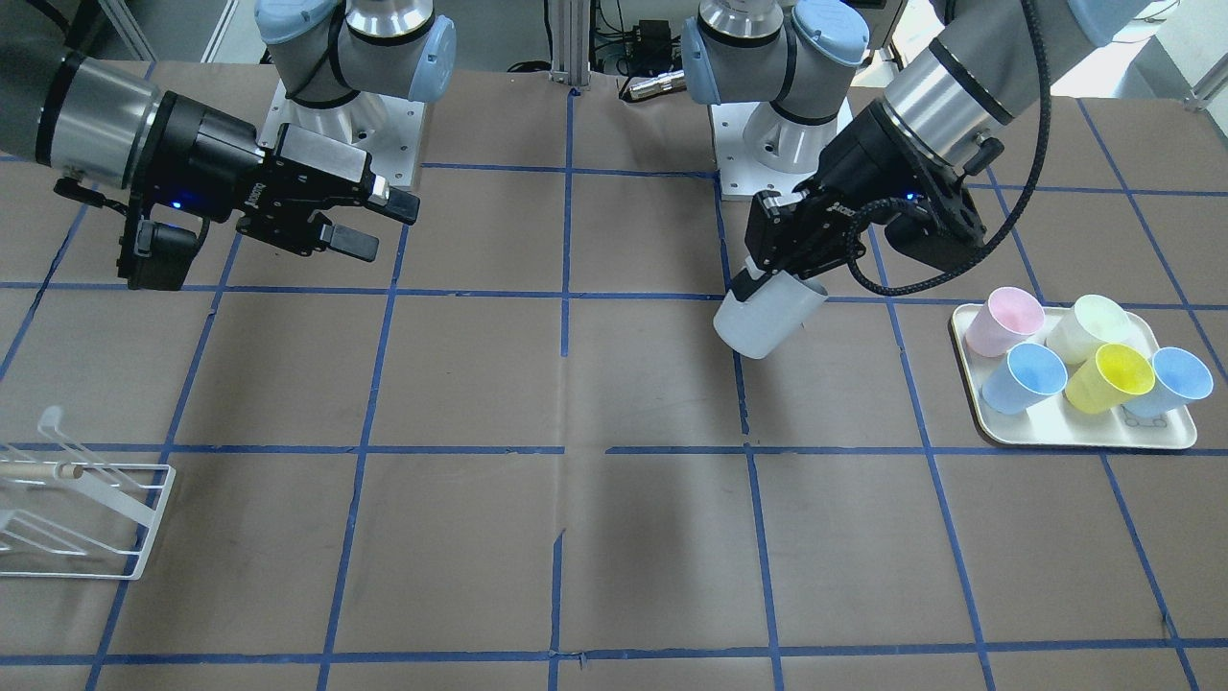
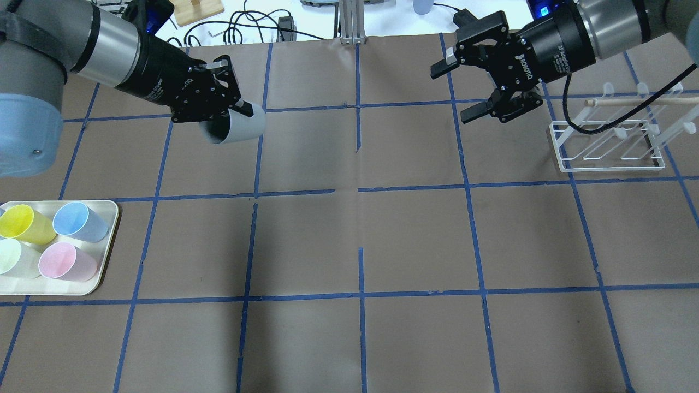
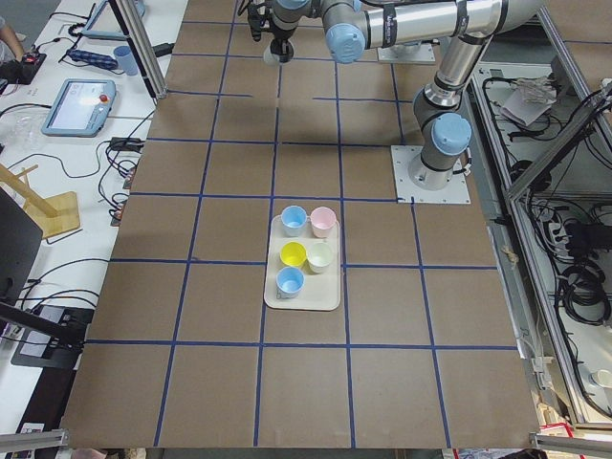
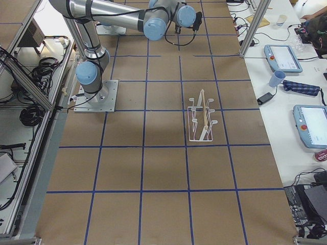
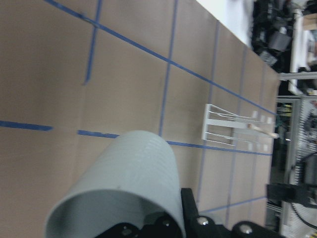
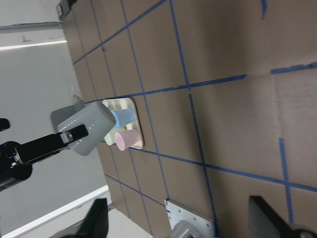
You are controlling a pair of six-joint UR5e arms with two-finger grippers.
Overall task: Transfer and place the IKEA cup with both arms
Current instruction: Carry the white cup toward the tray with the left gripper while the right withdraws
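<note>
The pale grey IKEA cup [image 2: 236, 126] is held on its side above the table by my left gripper [image 2: 229, 112], which is shut on its rim. In the front view the cup [image 1: 767, 321] hangs under the same gripper [image 1: 772, 278]. It fills the bottom of the left wrist view [image 5: 129, 183]. It also shows small in the right wrist view [image 6: 86, 130]. My right gripper [image 2: 456, 91] is open and empty. It is held above the table well to the right of the cup and faces it, as the front view [image 1: 382, 226] also shows.
A cream tray [image 2: 106, 240] at the near left holds pink, yellow, cream-white and light blue cups; in the front view the tray [image 1: 1084, 437] is at the right. A white wire rack [image 2: 611, 142] with a wooden rod stands on the right, below my right arm.
</note>
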